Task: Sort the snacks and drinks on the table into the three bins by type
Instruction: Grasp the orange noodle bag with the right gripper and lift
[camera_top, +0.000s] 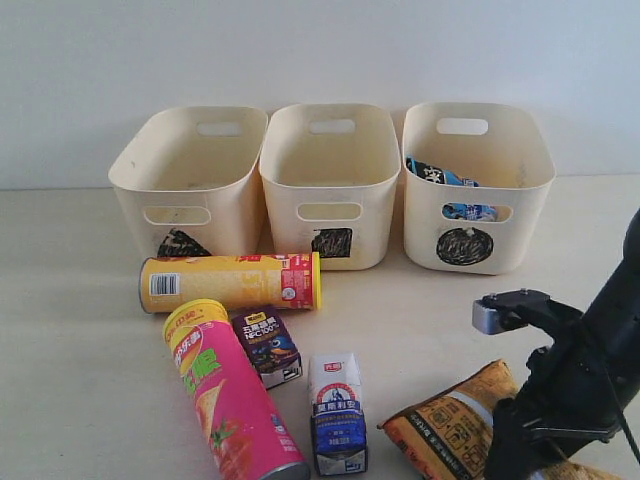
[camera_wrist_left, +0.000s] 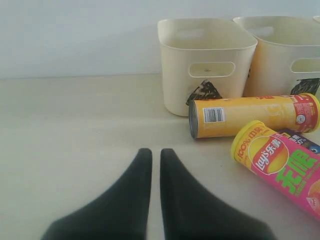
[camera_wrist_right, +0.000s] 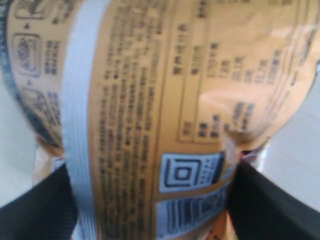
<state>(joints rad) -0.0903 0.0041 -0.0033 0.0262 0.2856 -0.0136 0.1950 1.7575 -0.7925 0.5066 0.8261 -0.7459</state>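
My right gripper (camera_wrist_right: 150, 175) has its black fingers (camera_wrist_right: 45, 200) pressed on both sides of the orange-tan bag (camera_wrist_right: 150, 90), which lies on the table (camera_top: 80, 350) at the front right (camera_top: 450, 425). The three bins stand in a row at the back: triangle (camera_top: 190, 170), square (camera_top: 330, 165), circle (camera_top: 480, 160). The blue-white-black bag (camera_top: 440, 175) is inside the circle bin. A yellow tube (camera_top: 230, 282), pink tube (camera_top: 228, 400), purple carton (camera_top: 267, 343) and white-blue carton (camera_top: 337, 410) lie in front. My left gripper (camera_wrist_left: 156, 152) is shut and holds nothing, over bare table left of the tubes.
A pale wall runs behind the bins. The right arm (camera_top: 570, 380) leans in from the front right and covers part of the orange bag. The two tubes and cartons crowd the front middle.
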